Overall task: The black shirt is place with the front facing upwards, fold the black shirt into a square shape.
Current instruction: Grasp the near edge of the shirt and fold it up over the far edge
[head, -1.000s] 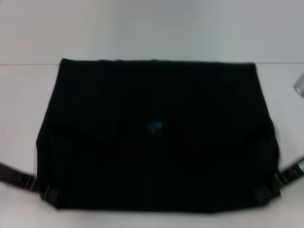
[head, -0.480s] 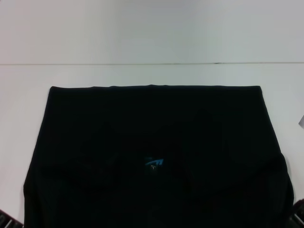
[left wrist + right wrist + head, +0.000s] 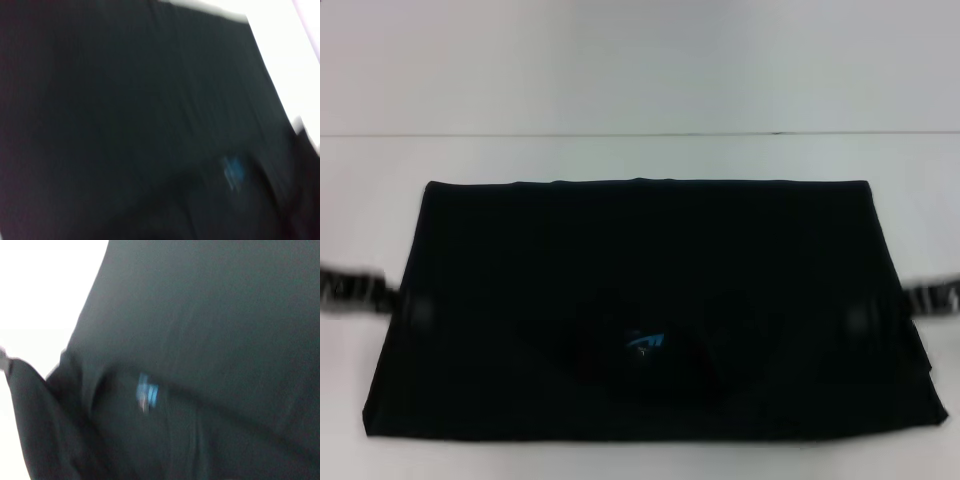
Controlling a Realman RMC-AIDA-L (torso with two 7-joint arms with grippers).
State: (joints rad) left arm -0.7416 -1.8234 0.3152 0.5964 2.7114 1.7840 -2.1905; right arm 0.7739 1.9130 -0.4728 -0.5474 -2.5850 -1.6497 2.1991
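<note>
Overhead, the large black soft-cloth shirt point(image 3: 640, 300) lies folded into a wide rectangle on the white worktop point(image 3: 640, 70), small blue logo point(image 3: 645, 341) up. Left end effector point(image 3: 400, 300) and right end effector point(image 3: 895, 305) sit at its side edges; I cannot tell their grip. Both wrist views show black cloth and the logo.

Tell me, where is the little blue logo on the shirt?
In the head view the blue logo sits on the black shirt, near the middle of its near half, about midway between the left gripper and right gripper.
</note>
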